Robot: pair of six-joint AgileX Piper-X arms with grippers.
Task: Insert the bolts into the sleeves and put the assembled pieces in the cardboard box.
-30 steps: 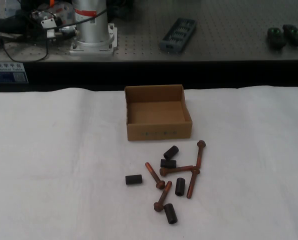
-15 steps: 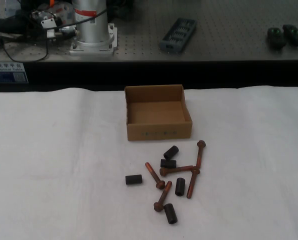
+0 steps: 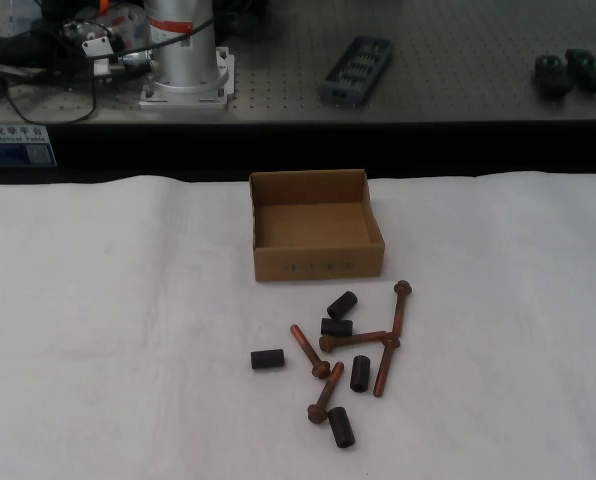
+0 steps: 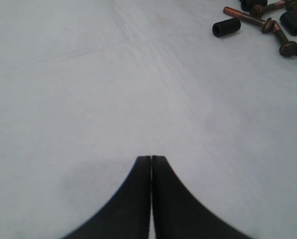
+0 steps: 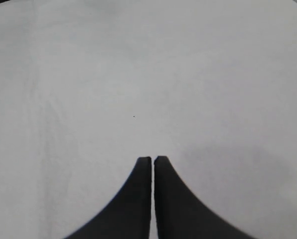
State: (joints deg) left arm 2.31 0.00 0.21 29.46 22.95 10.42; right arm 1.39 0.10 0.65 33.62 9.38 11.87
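Observation:
An open cardboard box [image 3: 316, 263] stands on the white cloth near the middle of the bench. Just in front of it lie several rusty bolts [image 3: 307, 350] and several short black sleeves [image 3: 267, 359], scattered loose in a small heap; none is joined to another. In the left wrist view my left gripper [image 4: 151, 158] is shut with nothing in it, above bare cloth, with a sleeve [image 4: 226, 27] and bolts [image 4: 248, 18] farther off. My right gripper [image 5: 152, 159] is shut too, over plain white cloth.
The white cloth [image 3: 108, 330] covers the bench on both sides of the heap. Behind it is a dark perforated table with a metal column base [image 3: 183, 55], a blue-grey holder [image 3: 355, 67] and two dark green parts [image 3: 571, 71].

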